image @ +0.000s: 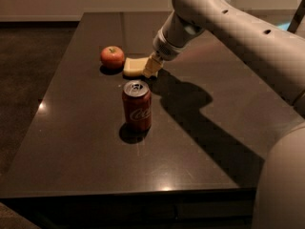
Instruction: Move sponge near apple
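Just behind the white-scripted red can, gripper touches sponge beside apple.

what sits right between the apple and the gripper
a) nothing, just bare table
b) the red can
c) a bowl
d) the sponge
d: the sponge lies on the table just right of the apple, with the gripper at the sponge's right end; the red can stands apart, nearer the camera.
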`<state>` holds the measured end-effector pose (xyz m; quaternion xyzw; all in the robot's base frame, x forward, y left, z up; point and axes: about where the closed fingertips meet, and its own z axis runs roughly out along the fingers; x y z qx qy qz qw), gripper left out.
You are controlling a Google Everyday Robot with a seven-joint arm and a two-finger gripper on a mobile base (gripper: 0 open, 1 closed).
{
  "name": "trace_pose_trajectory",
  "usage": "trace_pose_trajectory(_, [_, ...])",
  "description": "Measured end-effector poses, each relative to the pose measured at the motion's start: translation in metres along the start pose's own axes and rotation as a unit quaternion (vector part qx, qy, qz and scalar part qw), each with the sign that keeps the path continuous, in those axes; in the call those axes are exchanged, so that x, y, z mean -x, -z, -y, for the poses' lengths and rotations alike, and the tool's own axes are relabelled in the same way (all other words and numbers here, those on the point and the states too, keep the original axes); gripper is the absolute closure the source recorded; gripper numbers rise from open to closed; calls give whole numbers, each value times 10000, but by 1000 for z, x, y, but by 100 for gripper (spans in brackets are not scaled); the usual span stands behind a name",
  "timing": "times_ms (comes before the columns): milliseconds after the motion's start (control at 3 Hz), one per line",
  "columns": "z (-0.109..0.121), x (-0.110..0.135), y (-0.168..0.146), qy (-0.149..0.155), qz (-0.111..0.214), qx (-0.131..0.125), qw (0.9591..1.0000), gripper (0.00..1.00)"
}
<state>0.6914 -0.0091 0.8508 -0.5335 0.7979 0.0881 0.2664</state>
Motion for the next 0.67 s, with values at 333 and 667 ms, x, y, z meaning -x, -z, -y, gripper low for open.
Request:
trace_pose_trajectory(333, [-1,0,-2,4,-8,16,10000,0])
trace_pose_trajectory(667, [-1,0,-2,5,-8,17,10000,0])
